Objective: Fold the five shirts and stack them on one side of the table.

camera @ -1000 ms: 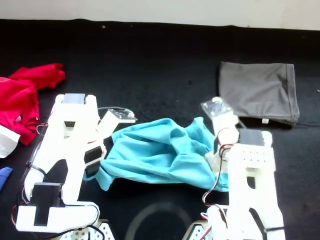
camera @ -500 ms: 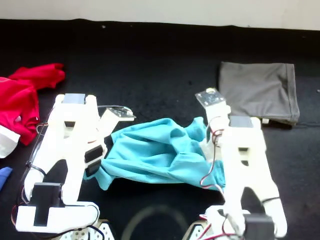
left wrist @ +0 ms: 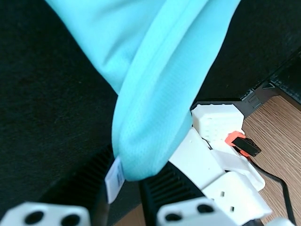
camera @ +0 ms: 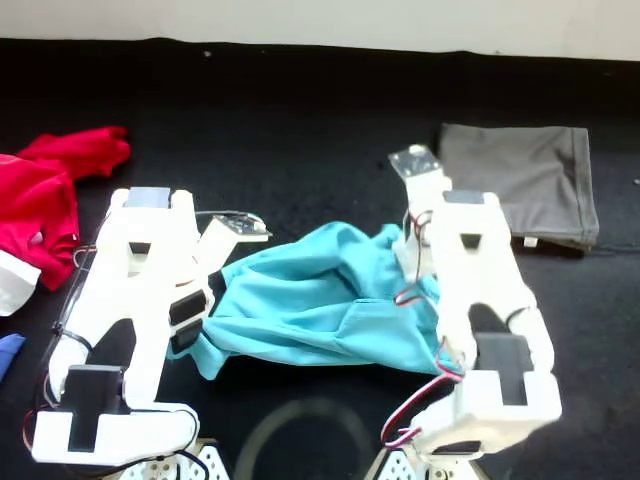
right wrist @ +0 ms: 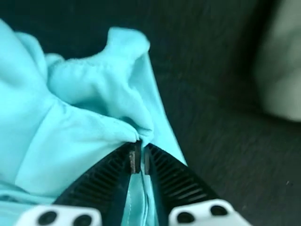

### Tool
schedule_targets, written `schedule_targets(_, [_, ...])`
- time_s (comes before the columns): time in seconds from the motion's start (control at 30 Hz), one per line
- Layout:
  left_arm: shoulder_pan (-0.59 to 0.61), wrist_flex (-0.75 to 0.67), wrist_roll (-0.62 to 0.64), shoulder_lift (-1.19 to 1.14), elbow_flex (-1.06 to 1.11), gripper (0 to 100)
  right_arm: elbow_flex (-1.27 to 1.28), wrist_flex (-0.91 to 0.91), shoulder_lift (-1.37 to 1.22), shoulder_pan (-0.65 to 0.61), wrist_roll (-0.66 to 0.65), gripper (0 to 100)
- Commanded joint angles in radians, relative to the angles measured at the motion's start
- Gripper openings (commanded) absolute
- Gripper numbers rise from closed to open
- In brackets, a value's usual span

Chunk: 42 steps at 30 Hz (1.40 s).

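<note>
A turquoise shirt (camera: 310, 300) lies crumpled in the middle of the black table, stretched between both arms. My left gripper (left wrist: 128, 181) is shut on its near left edge, where a small white label hangs from the turquoise shirt (left wrist: 155, 89). My right gripper (right wrist: 140, 162) is shut on a bunched fold of the turquoise shirt (right wrist: 84, 132) at its right end; in the high view the right gripper (camera: 412, 262) sits at the cloth's far right corner. A folded grey shirt (camera: 520, 185) lies flat at the back right. Red shirts (camera: 45, 195) are heaped at the left edge.
A white garment (camera: 15, 280) and a blue scrap (camera: 8, 352) peek in at the left edge below the red heap. The middle of the far half of the black table (camera: 300, 110) is bare cloth. The wooden floor (left wrist: 277, 141) and an arm base (left wrist: 221, 155) show past the table's near edge.
The right arm has swung forward and leftward, away from its base, and its gripper has closed on the shirt's right end. The left arm has kept still.
</note>
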State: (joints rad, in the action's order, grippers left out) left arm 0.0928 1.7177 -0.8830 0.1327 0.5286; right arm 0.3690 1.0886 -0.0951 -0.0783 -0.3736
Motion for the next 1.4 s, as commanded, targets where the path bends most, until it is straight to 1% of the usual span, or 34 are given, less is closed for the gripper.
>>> schedule_targets(0.0, [0.041, -0.023, 0.011, 0.015, -0.015, 2, -0.194, -0.01, -0.041, -0.012, 0.015, 0.7])
schedule_targets(0.07, [0.088, -0.049, 0.011, 0.016, -0.054, 2, -0.308, -0.01, -0.061, -0.012, 0.052, 0.7])
schedule_targets(0.17, [0.145, -0.044, 0.011, 0.007, -0.16, 2, -0.472, -0.01, -0.097, -0.012, 0.112, 0.7])
schedule_targets(0.23, [0.165, -0.043, 0.012, 0.007, -0.22, 2, -0.559, -0.012, -0.139, -0.013, 0.13, 0.8])
schedule_targets(0.33, [0.18, -0.043, 0.012, 0.008, -0.255, 2, -0.651, -0.002, -0.214, -0.01, 0.137, 1.3])
schedule_targets(0.4, [0.18, -0.043, 0.012, 0.007, -0.249, 2, -0.702, 0.071, -0.248, -0.005, 0.138, 6.2])
schedule_targets(0.5, [0.182, -0.051, 0.006, 0.007, -0.209, 2, -0.762, 0.231, -0.252, -0.005, 0.135, 17.8])
schedule_targets(0.53, [0.191, -0.054, 0.006, 0.007, -0.203, 2, -0.777, 0.269, -0.251, -0.005, 0.133, 19.4])
schedule_targets(0.7, [0.262, -0.12, 0.011, 0.007, -0.194, 2, -0.895, 0.456, -0.249, -0.008, 0.133, 17.6])
schedule_targets(0.83, [0.271, -0.12, 0.011, 0.007, -0.194, 2, -0.997, 0.622, -0.248, -0.022, 0.13, 16.0])
schedule_targets(0.9, [0.268, -0.118, 0.012, 0.007, -0.191, 2, -1.02, 0.677, -0.246, -0.031, 0.117, 15.9])
schedule_targets(1.03, [0.271, -0.118, 0.028, 0.005, -0.191, 2, -0.935, 0.674, -0.179, -0.053, 0.115, 15.9])
schedule_targets(1.17, [0.269, -0.12, 0.193, 0.005, -0.191, 2, -0.68, 0.665, -0.027, -0.143, 0.112, 15.9])
schedule_targets(1.2, [0.268, -0.12, 0.216, 0.005, -0.191, 2, -0.599, 0.644, 0.016, -0.171, 0.112, 15.9])
schedule_targets(1.27, [0.266, -0.12, 0.221, 0.005, -0.191, 1, -0.429, 0.579, 0.102, -0.223, 0.112, 15.9])
schedule_targets(1.37, [0.266, -0.12, 0.222, 0.005, -0.193, 1, -0.17, 0.44, 0.208, -0.314, 0.112, 15.9])
